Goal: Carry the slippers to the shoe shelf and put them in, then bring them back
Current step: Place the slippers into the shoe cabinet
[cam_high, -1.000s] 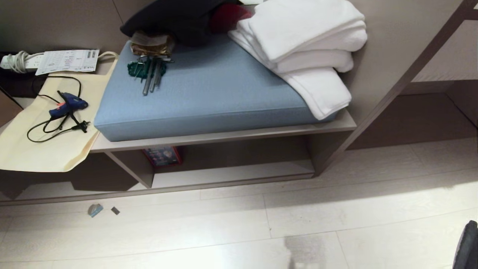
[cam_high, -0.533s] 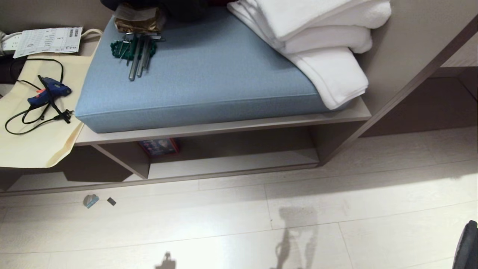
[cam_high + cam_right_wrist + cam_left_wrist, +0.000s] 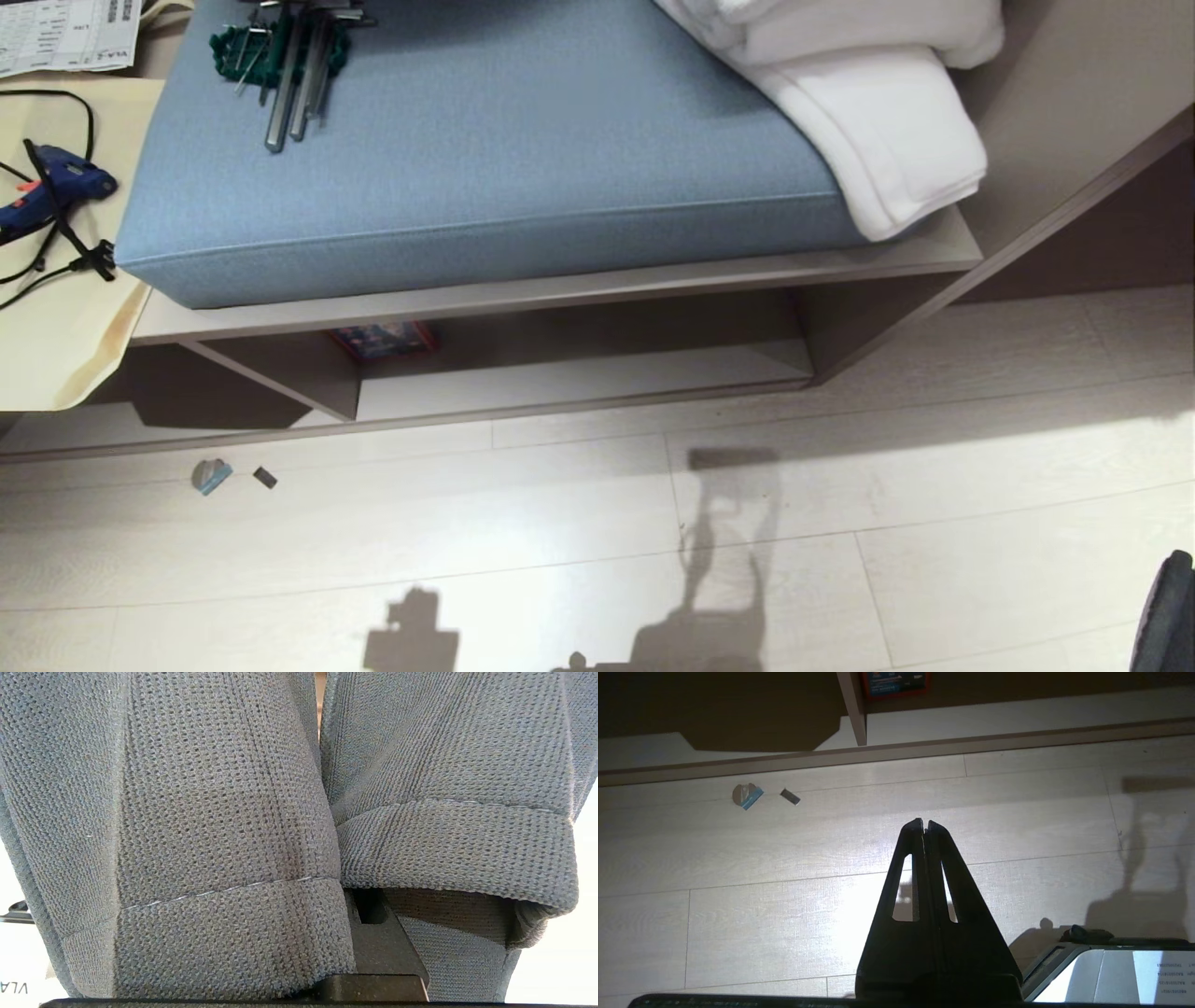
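Right gripper is clamped on your slippers; the shoe shelf stands empty, so placement and return remain.

— Where did everything sit relative to the cushion?

— The cushion lay on the bench. On its far left part rested a bundle of metal tools, and folded towels lay on its right end, one corner hanging past the front edge. Left of the cushion a cloth bag lay spread, with a glue gun and its cord on it.

— And below the cushion?

— The shoe shelf ran under it, a divider toward its left end and a small box at the back beside that. On the floor before the shelf, below the cushion's left end, lay two scraps.
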